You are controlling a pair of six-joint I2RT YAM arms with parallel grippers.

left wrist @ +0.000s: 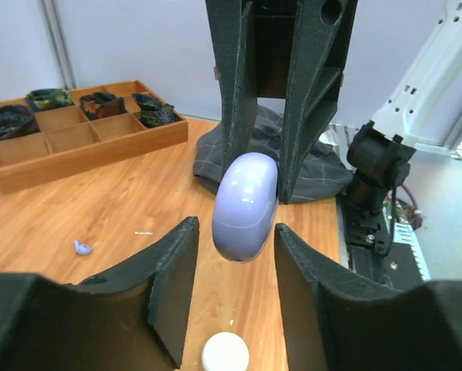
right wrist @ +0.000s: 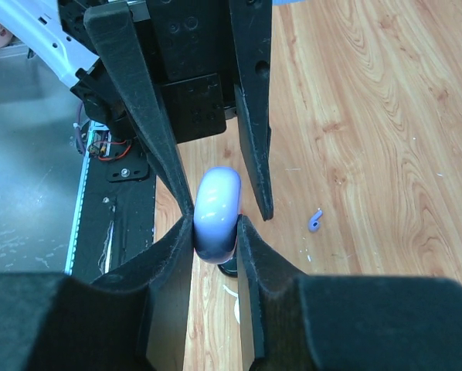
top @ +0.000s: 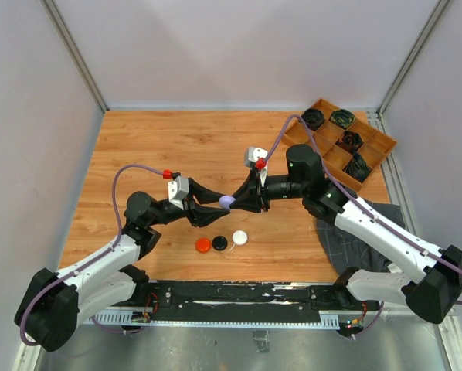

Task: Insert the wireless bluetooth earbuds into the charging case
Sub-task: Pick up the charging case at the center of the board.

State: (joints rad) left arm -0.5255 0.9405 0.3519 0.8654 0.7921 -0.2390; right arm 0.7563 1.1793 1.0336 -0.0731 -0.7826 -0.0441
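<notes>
Two claws meet over the middle of the counter (top: 154, 147) with one pale purple charging case (top: 227, 201) between them. The right claw (right wrist: 214, 228) is clenched on the case, one finger pressed to each flat side, holding it up off the wood. The left claw (left wrist: 236, 228) comes in from the opposite end. Its two fingers stand apart on either side of the same case, and a gap shows on at least one side, so it is not clamped on it.

I can see two earbuds. Each is a tiny pale purple piece lying loose on the counter, past the claws on the side away from the arm bases and well apart from the case.

On the near side of the claws, three small round discs sit in a short row: a red disc (top: 203, 245), a black disc (top: 219, 243) just beside it, and a white disc (top: 239, 238).

Behind the right claw, one dark cloth (top: 347, 232) lies under that arm. Farther back, one wooden tray (left wrist: 84, 158) holds four black coiled bundles (top: 341, 117), each in its own compartment.
</notes>
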